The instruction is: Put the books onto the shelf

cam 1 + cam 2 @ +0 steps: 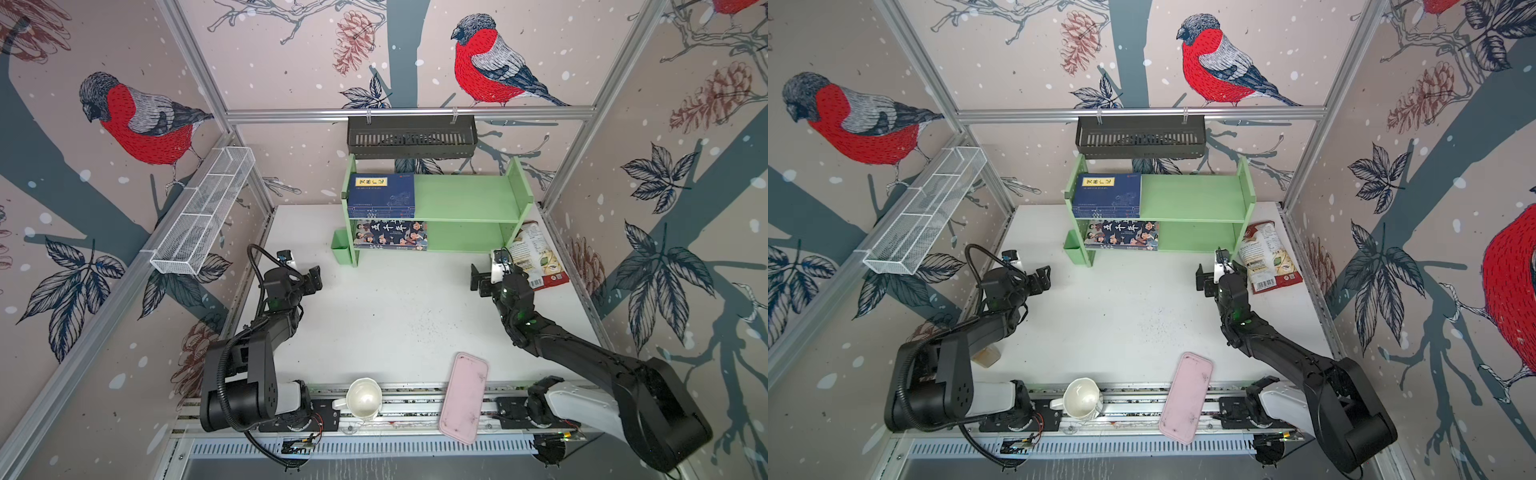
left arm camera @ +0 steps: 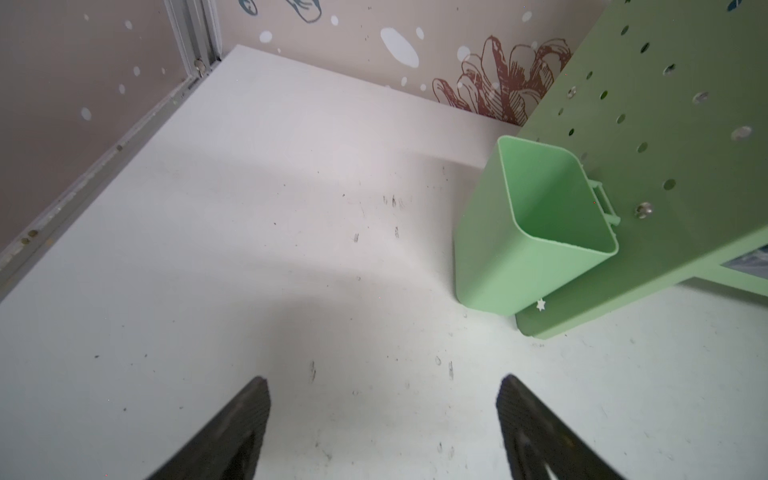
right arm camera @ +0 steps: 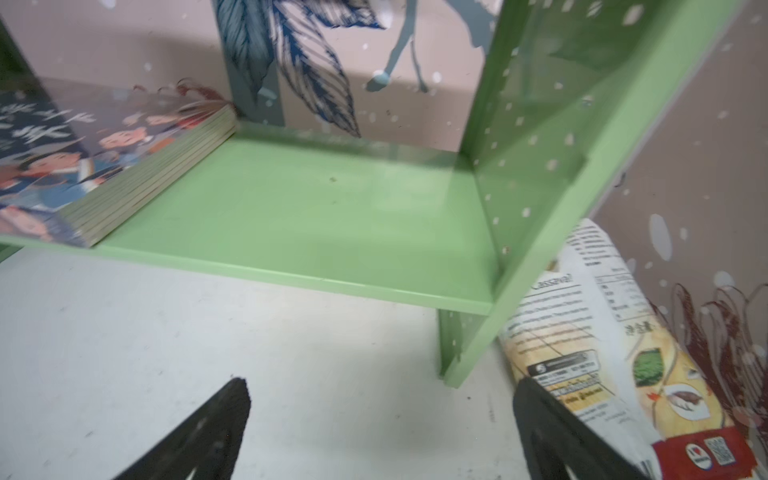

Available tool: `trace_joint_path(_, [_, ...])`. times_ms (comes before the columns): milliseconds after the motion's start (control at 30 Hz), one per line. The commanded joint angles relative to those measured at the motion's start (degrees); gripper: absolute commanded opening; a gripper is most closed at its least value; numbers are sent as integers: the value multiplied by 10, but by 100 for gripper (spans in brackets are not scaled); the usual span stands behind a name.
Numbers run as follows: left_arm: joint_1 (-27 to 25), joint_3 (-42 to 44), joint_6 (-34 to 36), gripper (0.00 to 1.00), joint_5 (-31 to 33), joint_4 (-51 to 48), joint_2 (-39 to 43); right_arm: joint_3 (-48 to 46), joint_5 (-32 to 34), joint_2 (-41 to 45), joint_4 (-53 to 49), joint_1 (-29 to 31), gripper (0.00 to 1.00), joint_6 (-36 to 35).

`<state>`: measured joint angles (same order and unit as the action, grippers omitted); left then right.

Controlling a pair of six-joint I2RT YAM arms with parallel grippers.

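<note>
The light green shelf [image 1: 465, 195] [image 1: 1196, 197] stands against the back wall. Navy-blue books [image 1: 381, 194] [image 1: 1106, 194] with a yellow label lie stacked on the left of its upper tier. The cartoon-cover book [image 1: 390, 235] [image 1: 1122, 235] [image 3: 104, 166] lies flat on the left of the lower tier [image 3: 316, 224]. My left gripper [image 1: 314, 279] [image 1: 1043, 279] [image 2: 382, 419] hovers open and empty over the white table, left of the shelf's side panel [image 2: 648, 137]. My right gripper [image 1: 478, 281] [image 1: 1203, 281] [image 3: 380, 419] is open and empty in front of the shelf's right end.
A green cup [image 1: 341, 249] [image 2: 536, 232] hangs on the shelf's left panel. A printed snack bag [image 1: 536, 257] [image 3: 615, 353] lies beside the shelf's right leg. A black slotted basket [image 1: 411, 137] and a white mesh basket [image 1: 203, 212] hang on the walls. A white mug [image 1: 363, 400] and pink tray [image 1: 463, 397] sit at the front.
</note>
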<state>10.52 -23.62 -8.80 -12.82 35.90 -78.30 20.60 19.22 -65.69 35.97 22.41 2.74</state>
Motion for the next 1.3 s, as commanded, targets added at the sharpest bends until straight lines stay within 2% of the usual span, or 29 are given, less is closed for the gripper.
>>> trace_joint_path(0, [1, 31, -2, 86, 29, 164, -15, -26, 0, -3, 101, -45, 100, 6])
trace_joint_path(67, [1, 43, 2, 89, 29, 197, -18, -29, -15, -4, 107, -70, 100, 12])
trace_joint_path(133, [2, 53, 9, 96, 14, 225, -26, -40, -42, -11, 132, -91, 100, 7])
trace_joint_path(300, [2, 102, 0, 98, 1, 336, -45, -79, -39, -22, 181, -115, 100, -20])
trace_joint_path(400, [2, 121, 2, 98, -24, 400, -67, -112, -53, -33, 235, -143, 100, -6])
trace_joint_path(467, [1, 120, 13, 99, -42, 393, -65, -124, -55, -50, 274, -159, 100, 3])
trace_joint_path(633, [1, 170, 19, 99, -41, 500, -77, -125, -46, -91, 328, -178, 100, 8])
trace_joint_path(800, [-4, 224, 31, 99, -63, 673, -152, -154, -15, -143, 431, -176, 100, 11])
trace_joint_path(867, [-3, 206, 30, 99, -61, 629, -141, -158, -5, -163, 454, -180, 100, 21])
trace_joint_path(1000, [-4, 202, 30, 99, -62, 626, -143, -152, -28, -221, 515, -181, 100, 5])
trace_joint_path(1067, [-4, 204, 30, 99, -62, 629, -144, -136, -51, -210, 469, -185, 100, 4])
trace_joint_path(1167, [-4, 198, 30, 99, -64, 620, -142, -83, -149, -198, 346, -221, 100, 12])
trace_joint_path(1267, [-7, 188, 36, 99, -65, 593, -136, -73, -158, -201, 328, -228, 100, 18])
